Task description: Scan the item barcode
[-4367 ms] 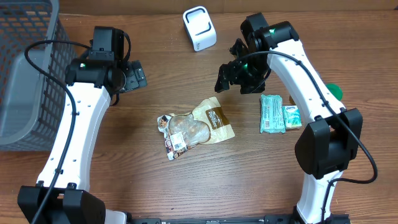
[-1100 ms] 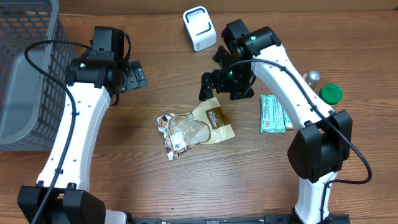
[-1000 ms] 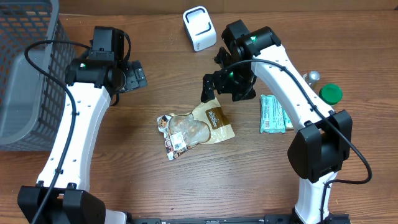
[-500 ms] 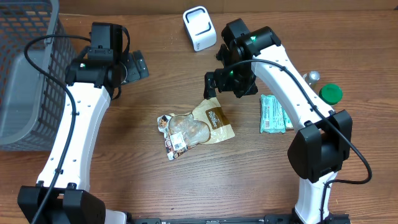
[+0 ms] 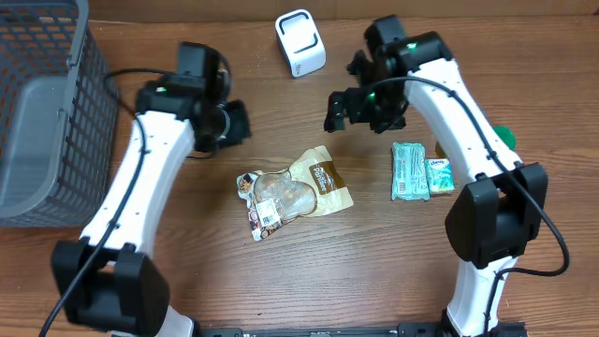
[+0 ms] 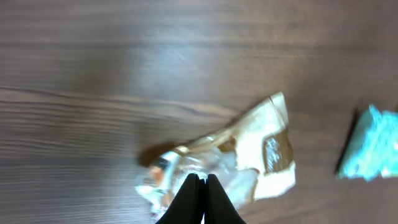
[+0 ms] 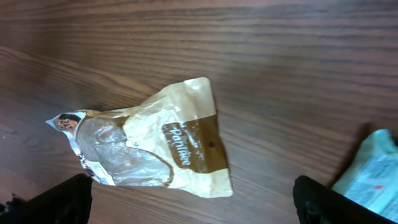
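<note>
1. Overhead first: the snack bag (image 5: 295, 192) lies flat in the middle of the wooden table (image 5: 187, 271), between the two arms, and neither arm is touching it.
2. Left gripper (image 6: 199, 182): its own wrist camera shows the fingers pressed together tip to tip, one dark wedge. In that view the tips overlap the bag's near edge. The overhead puts the gripper up and to the left of the bag, clearly apart from it.
3. Right gripper (image 5: 339, 109): from above it is just a dark cluster beyond the bag's brown end. The right wrist view settles it, with the fingers (image 7: 62, 200) sitting in the two bottom corners, spread wide, and the whole bag framed between them.
4. The right wrist picture is sharp and shows a clear window, a pale paper top and a brown printed band. The left wrist picture is blurred, but the bag's brown band and clear window still show there.
5. Only the overhead catches the white barcode scanner (image 5: 299, 42) at the far edge, well apart from the bag, and the grey basket (image 5: 42, 112) at the left.
6. A teal packet (image 5: 408, 170) lies to the right of the bag with a small green-and-white box (image 5: 440, 175) just beside it. Both wrist views clip only an edge of the packet.
7. From above there is a white label patch (image 5: 266, 217) on the bag's lower-left end, its print too small to read.
</note>
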